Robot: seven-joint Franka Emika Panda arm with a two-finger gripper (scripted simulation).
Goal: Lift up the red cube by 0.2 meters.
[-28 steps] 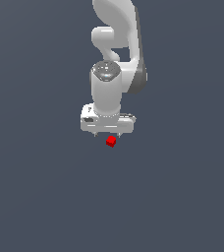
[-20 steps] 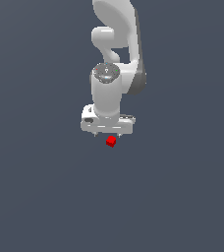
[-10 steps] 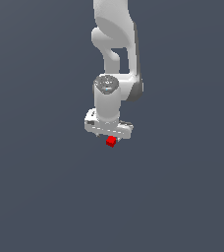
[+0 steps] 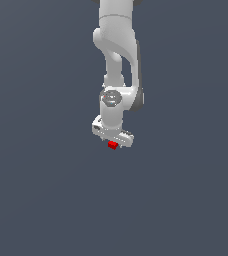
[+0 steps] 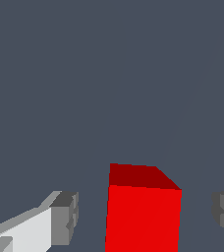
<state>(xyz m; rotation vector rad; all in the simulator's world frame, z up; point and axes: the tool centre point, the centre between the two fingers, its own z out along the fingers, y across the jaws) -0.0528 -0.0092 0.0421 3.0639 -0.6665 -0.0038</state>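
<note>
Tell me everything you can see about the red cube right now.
The red cube is small, bright red and plain-faced, with a darker side face. It sits on the flat grey surface, between the fingertips of the open tool, with a gap on each side, so neither pad touches it. In the exterior view it peeks out just under the tool.

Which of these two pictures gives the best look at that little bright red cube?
The wrist view: the small bright red cube fills the foreground, showing two plain faces between the grey fingertips, with gaps on both sides. In the exterior view the cube is only a tiny red speck just under the white gripper.
</note>
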